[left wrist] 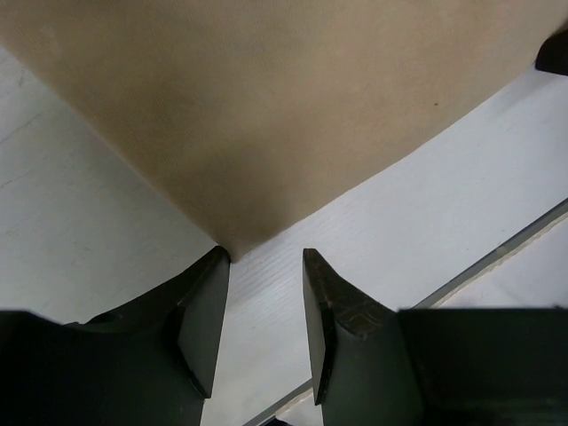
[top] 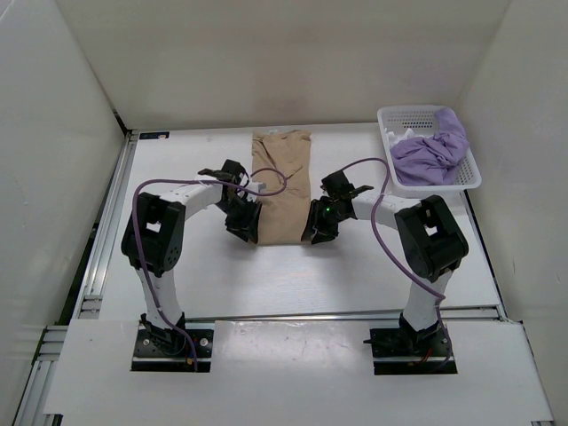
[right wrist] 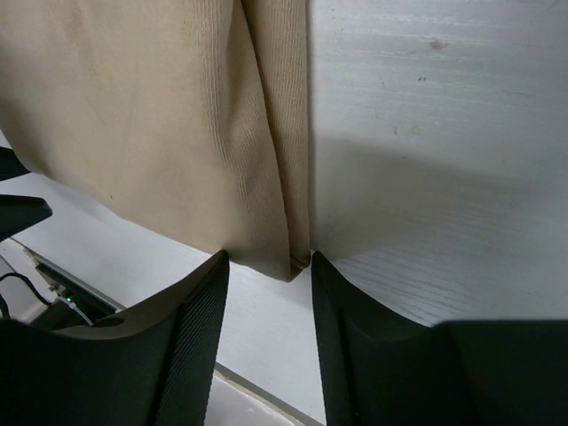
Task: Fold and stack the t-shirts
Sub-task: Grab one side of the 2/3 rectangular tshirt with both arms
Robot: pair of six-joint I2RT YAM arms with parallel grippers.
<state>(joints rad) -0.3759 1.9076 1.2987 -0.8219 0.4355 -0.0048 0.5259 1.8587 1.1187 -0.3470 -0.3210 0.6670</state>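
Observation:
A tan t-shirt (top: 282, 186) lies flat on the table as a long folded strip, its near end between my two grippers. My left gripper (top: 244, 226) is low at the near left corner. In the left wrist view the tan t-shirt (left wrist: 266, 106) ends in a corner just past my left gripper (left wrist: 266, 257), whose jaws stand apart over bare table. My right gripper (top: 317, 232) is at the near right corner. In the right wrist view my right gripper (right wrist: 269, 257) is open, and the folded corner of the tan t-shirt (right wrist: 151, 115) sits between the tips. A lavender t-shirt (top: 430, 151) and a white t-shirt (top: 399, 135) lie crumpled in the basket.
The white perforated basket (top: 475, 173) stands at the back right of the table (top: 177, 275). White walls close in the back and both sides. A metal rail (top: 98, 257) runs along the table's left edge.

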